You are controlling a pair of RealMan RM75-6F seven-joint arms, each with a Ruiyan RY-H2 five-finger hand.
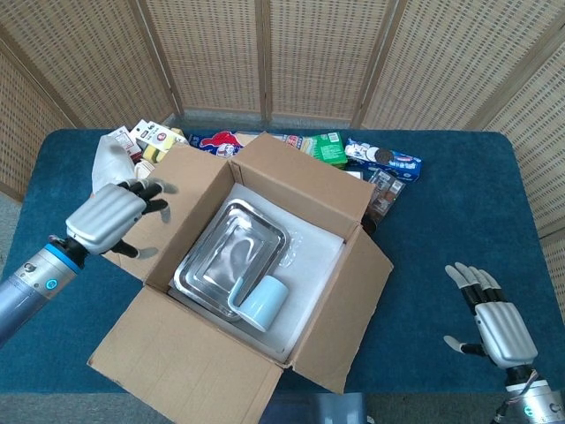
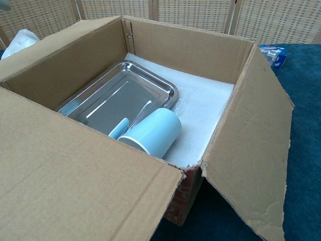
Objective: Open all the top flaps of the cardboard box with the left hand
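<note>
All four flaps of the cardboard box (image 1: 256,256) at table centre are seen folded outward in the head view; the left hand (image 1: 110,216) is raised over the left flap (image 1: 163,199), fingers apart, nothing held, and the right hand (image 1: 494,322) is parked near-right, fingers spread and empty. In the chest view neither hand is shown; the tray (image 2: 118,98) and blue cup (image 2: 153,131) are exposed, so only a light outward press on the left flap is judged worthwhile.

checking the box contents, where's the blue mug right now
Inside the cardboard box, the blue mug lies on its side at the near end of the steel tray.
</note>
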